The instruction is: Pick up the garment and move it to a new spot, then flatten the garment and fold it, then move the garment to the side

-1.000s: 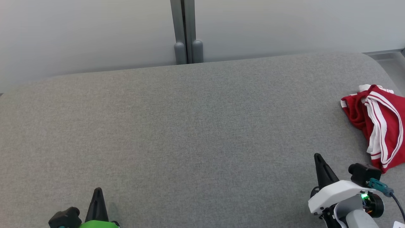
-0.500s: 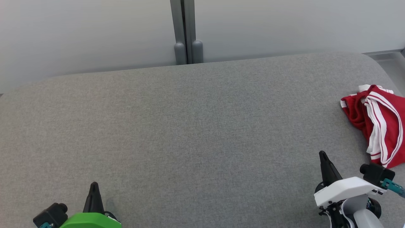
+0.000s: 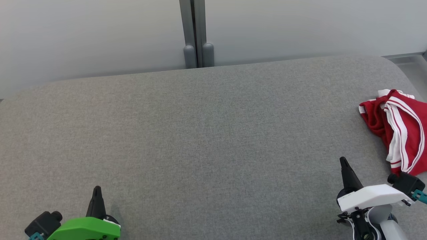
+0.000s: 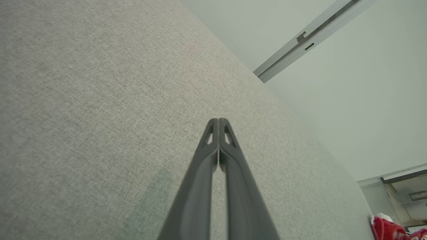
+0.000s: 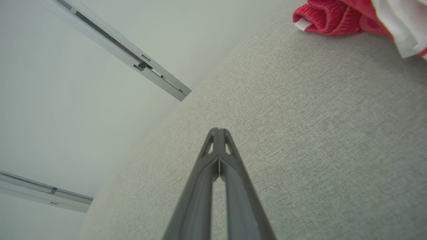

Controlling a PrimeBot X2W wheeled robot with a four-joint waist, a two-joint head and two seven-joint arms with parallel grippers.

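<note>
A crumpled red garment (image 3: 405, 130) with white side stripes lies at the right edge of the counter (image 3: 213, 133), roughly midway between the far and near edges, and part of it runs out of the head view on the right. The counter is covered in grey woven fabric and has rounded far corners. Its middle and left side carry nothing.

The right gripper (image 3: 343, 161) hovers over the near right part of the counter, near the garment's near end but apart from it, with its white housing below the fingers. Its jaws are pressed together and hold nothing; in the right wrist view the two dark fingers (image 5: 200, 186) meet at the tip, pointing at bare fabric, with a rolled red hem of the garment (image 5: 333, 16) further ahead and to the side.

The left gripper (image 3: 97, 191), with a green housing, sits at the near left edge of the counter, well apart from the garment. Its jaws are also closed tip to tip and empty, as the left wrist view (image 4: 219, 121) shows.

Behind the far edge stands a pale wall with a grey vertical post (image 3: 196, 33).
</note>
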